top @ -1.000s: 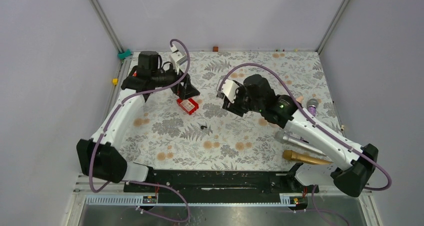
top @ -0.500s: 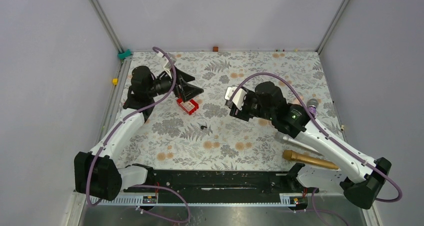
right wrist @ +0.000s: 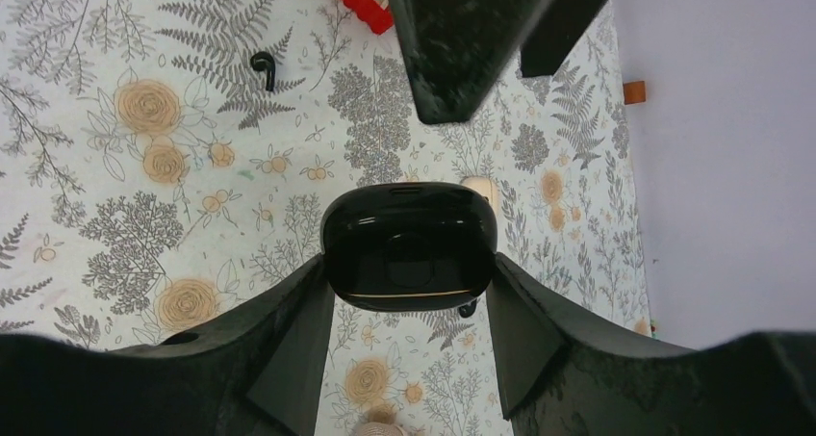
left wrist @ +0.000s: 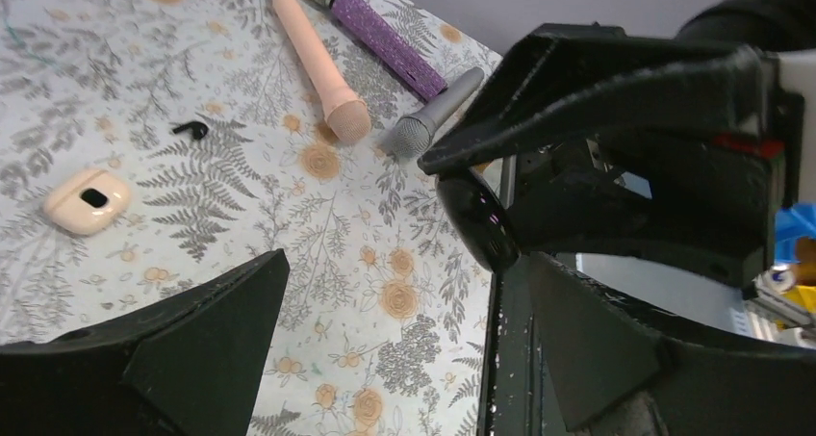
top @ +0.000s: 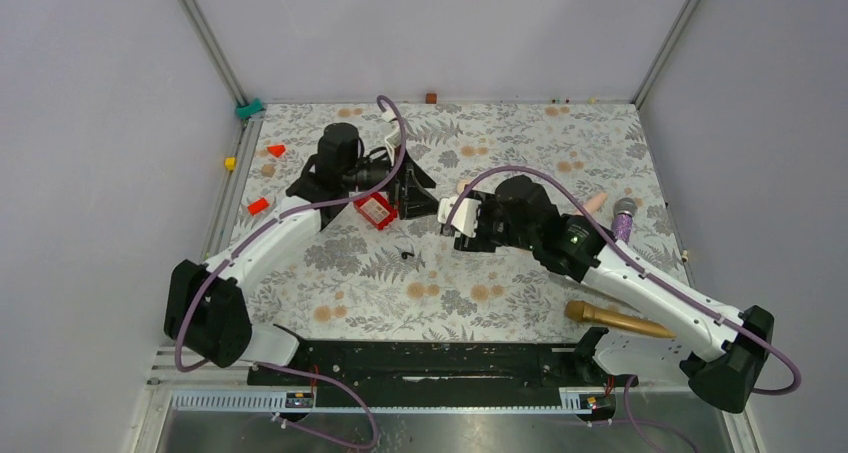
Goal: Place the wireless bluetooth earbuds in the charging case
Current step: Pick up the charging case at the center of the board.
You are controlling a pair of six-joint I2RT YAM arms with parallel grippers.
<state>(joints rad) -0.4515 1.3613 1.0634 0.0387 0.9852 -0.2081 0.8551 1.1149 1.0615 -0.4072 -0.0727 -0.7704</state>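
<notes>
Insertion not begun: the charging case (right wrist: 409,226), apparently closed, is held above the worktop (top: 480,318) by the right end effector (right wrist: 409,272); the left end effector (left wrist: 353,210) is spread wide, empty, at the case's 10 o'clock; one earbud (right wrist: 262,67) is seen loose at its 8 o'clock; the second is not located.

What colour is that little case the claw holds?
Glossy black charging case; clearest in the right wrist view.

**Table (top: 450,295), floral fern-print surface.** On it lay a red box (top: 375,211) with a black earbud (top: 405,253) near it. A beige case (left wrist: 87,200) lay near a second earbud (left wrist: 191,128). A gold microphone (top: 615,320), purple microphone (top: 624,215), pink microphone (left wrist: 318,61) and silver microphone (left wrist: 428,123) lay toward the right side.
</notes>
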